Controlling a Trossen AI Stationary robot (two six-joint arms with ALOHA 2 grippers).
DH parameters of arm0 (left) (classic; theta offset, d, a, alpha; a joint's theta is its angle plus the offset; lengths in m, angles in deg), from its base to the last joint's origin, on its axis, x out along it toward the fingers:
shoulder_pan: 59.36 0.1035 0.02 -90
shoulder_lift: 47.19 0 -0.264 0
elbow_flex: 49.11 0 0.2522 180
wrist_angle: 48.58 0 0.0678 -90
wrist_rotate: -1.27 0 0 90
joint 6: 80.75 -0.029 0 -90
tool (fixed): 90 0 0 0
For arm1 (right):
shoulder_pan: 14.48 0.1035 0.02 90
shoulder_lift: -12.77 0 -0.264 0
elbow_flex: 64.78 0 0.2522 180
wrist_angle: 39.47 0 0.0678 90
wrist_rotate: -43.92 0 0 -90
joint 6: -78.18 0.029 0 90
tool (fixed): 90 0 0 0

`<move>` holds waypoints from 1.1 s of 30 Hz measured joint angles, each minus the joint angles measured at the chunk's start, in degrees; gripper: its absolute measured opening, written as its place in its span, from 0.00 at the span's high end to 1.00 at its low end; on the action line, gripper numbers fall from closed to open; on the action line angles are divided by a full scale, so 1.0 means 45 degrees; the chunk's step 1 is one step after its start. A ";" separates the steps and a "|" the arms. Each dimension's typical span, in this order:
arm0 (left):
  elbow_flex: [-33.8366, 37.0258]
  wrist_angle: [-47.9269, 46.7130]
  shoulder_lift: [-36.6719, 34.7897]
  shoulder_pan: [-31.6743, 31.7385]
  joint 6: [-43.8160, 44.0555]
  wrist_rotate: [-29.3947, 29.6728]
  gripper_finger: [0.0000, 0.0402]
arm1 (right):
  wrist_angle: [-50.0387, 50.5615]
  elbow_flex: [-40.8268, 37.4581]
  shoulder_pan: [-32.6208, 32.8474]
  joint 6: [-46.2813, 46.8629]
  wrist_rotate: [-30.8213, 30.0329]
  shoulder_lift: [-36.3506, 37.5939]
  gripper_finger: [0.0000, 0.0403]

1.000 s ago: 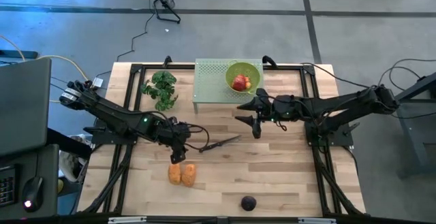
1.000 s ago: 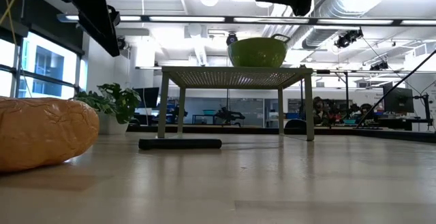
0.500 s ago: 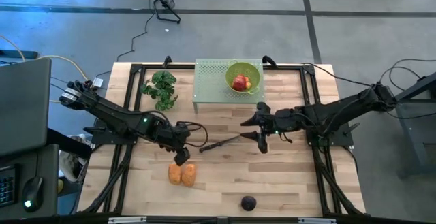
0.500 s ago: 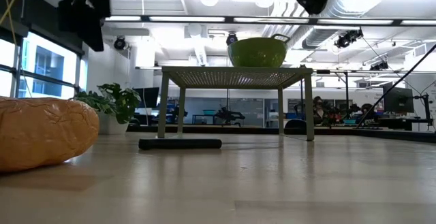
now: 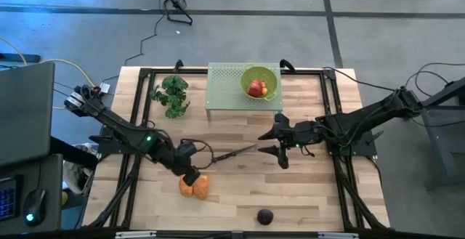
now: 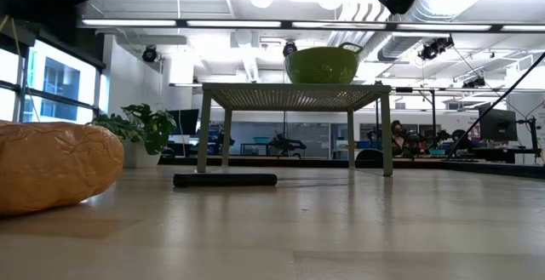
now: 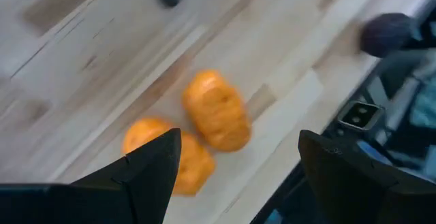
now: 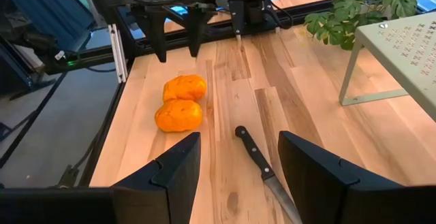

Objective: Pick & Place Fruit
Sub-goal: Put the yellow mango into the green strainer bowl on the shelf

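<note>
— Since our left hand (image 5: 191, 179) hangs spread right above the two orange fruit (image 7: 216, 109), are we set to pinch one?

— Yes; our right hand (image 5: 280, 146) waits spread, well apart.

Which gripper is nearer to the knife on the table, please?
Right. The right gripper hovers just beyond the knife blade's tip; the left gripper is farther, over the two orange fruits, past the handle end.
</note>
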 joint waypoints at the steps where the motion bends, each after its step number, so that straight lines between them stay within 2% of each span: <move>1: 0.0000 -0.0266 0.0000 -0.0211 0.0532 0.0154 0.28 | 0.0056 0.0000 0.0003 0.0000 0.0000 0.0000 0.53; 6: 0.0000 -0.1480 0.0005 -0.1125 0.2872 0.0351 0.28 | 0.0123 0.0000 0.0003 -0.0014 -0.0005 0.0000 0.53; 14: -0.0005 -0.1667 0.0627 -0.2169 0.5090 0.0673 0.28 | 0.0128 0.0000 0.0003 -0.0019 -0.0005 -0.0005 0.53; 33: -0.0005 -0.0567 0.2552 -0.2181 0.6376 0.0765 0.28 | 0.0128 0.0000 0.0003 -0.0146 -0.0005 -0.0005 0.53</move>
